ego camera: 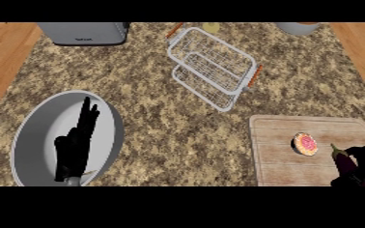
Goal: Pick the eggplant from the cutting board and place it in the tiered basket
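Right hand: low at the right edge, fingers curled round the eggplant
Eggplant: over the cutting board's right end
Cupcake: just left
Tiered basket: up the desk, well apart
Left hand: fingers straight, held over the pot

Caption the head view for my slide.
Right hand curled round eggplant on cutting board; tiered basket waits.

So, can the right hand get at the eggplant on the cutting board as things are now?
Probably yes. The right hand is already at the eggplant, at the cutting board's right edge, with nothing between them. The cupcake lies just beside, to the left, apart. Whether the fingers have closed is hidden.
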Motion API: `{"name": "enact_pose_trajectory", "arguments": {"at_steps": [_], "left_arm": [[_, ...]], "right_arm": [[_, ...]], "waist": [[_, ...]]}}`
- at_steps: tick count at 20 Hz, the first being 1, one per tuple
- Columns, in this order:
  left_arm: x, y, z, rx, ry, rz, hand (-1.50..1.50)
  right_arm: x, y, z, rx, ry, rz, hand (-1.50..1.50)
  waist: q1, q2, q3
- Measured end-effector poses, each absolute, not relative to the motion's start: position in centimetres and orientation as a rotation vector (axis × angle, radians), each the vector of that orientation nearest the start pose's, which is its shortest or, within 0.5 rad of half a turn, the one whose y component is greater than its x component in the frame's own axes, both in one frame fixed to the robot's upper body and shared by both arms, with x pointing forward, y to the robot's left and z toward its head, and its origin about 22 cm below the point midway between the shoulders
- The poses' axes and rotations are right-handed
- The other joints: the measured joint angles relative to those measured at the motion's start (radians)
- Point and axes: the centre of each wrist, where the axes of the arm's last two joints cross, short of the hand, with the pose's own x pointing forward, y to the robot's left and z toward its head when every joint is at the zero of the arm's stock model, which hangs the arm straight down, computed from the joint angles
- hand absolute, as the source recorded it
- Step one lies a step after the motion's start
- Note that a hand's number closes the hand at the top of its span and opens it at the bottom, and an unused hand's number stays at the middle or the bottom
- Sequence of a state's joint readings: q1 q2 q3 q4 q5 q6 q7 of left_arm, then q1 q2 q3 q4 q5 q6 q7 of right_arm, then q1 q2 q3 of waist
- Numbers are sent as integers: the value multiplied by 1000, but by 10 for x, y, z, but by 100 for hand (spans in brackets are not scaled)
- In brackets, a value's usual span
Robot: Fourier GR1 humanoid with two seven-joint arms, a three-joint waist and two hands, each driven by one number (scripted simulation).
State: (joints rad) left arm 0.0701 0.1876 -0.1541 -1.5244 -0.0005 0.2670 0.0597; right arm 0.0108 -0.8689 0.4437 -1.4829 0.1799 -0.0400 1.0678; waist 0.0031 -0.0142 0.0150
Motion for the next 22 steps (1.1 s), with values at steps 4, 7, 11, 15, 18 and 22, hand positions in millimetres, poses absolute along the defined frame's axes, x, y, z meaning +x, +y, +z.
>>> {"name": "enact_pose_trajectory", "arguments": {"at_steps": [4,7,11,15,18,22], "left_arm": [[221,249,-21,259,-1398,-32,0],[219,249,-20,252,-1409,-33,0],[217,247,-23,253,-1405,-33,0],[213,249,-27,259,-1394,-25,0],[212,251,-27,256,-1374,-20,0],[209,250,-29,261,-1357,-27,0]], "right_arm": [[214,-353,18,-941,-239,629,150],[215,-353,9,-969,-241,657,150],[214,-352,1,-1033,-258,713,150],[219,-346,5,-1096,-316,722,150],[222,-304,8,-1066,-460,752,150],[217,-225,17,-988,-702,804,150]], "waist": [[-1,-3,-3],[-1,-5,-11],[0,-8,-15],[-4,-6,-10],[-5,-3,-5],[-3,-2,-3]]}}
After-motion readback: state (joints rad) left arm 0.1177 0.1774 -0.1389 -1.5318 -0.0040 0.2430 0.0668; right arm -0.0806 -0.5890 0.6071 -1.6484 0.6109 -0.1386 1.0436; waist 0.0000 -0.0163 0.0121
